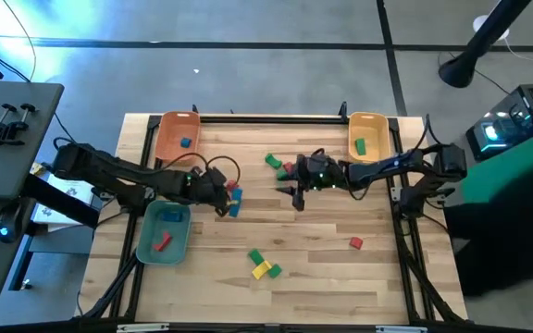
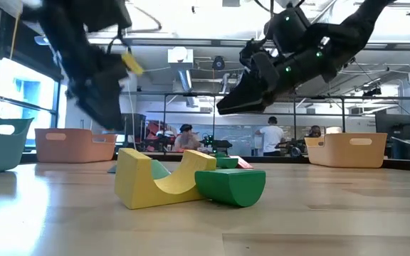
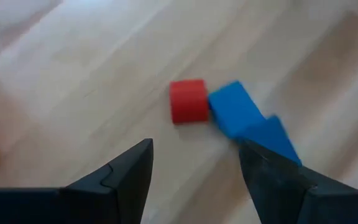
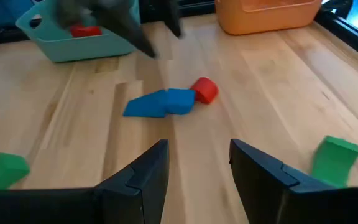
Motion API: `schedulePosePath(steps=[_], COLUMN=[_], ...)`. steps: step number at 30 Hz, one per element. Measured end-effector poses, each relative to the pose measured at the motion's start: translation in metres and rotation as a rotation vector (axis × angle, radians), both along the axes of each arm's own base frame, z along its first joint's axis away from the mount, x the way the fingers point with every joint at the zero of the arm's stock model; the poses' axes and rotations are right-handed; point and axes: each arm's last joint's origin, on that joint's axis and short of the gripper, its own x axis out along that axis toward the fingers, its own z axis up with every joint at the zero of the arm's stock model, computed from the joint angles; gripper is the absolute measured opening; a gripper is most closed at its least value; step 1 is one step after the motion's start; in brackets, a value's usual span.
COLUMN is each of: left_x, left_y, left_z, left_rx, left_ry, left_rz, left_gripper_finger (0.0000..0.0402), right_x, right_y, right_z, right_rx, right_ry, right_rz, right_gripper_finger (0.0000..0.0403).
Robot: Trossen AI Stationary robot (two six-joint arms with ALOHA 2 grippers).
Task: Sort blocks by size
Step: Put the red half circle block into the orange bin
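Left gripper (image 3: 194,163) open above red block (image 3: 188,101), blue blocks (image 3: 247,118) alongside.

Pale wooden slatted table top (image 1: 322,268): smooth, satin grain. Small red rounded block (image 3: 189,101) and blue wedge blocks (image 4: 160,103): smooth, matt. Teal plastic tray (image 4: 79,45) and orange plastic tray (image 4: 266,15): smooth, faintly glossy.

Both arms reach inward over the pale wooden table (image 1: 322,277).
Left gripper (image 3: 194,165) and right gripper (image 4: 199,163) hover with fingers parted, holding nothing.
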Motion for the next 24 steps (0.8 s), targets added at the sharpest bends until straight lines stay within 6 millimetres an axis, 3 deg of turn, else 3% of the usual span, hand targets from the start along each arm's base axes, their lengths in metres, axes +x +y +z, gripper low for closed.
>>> schedulePosePath(steps=[4, 8, 24], left_x=[-0.005, -0.003, -0.002], left_y=[0.016, 0.029, 0.047], left_z=[-0.022, -0.027, -0.038], left_rx=[-0.029, -0.055, 0.002], left_ry=[-0.118, -0.198, -0.088], left_rz=[0.101, 0.105, 0.002], left_gripper_finger=[0.0242, 0.0256, 0.0255], right_x=[0.002, 0.003, 0.003], right_y=[0.019, 0.029, 0.034], right_z=[0.000, 0.002, 0.002], right_rx=[-0.021, -0.045, -0.031], right_ry=[-0.001, -0.017, -0.021], right_rz=[0.020, -0.015, -0.068], right_gripper_finger=[0.0165, 0.0165, 0.0165])
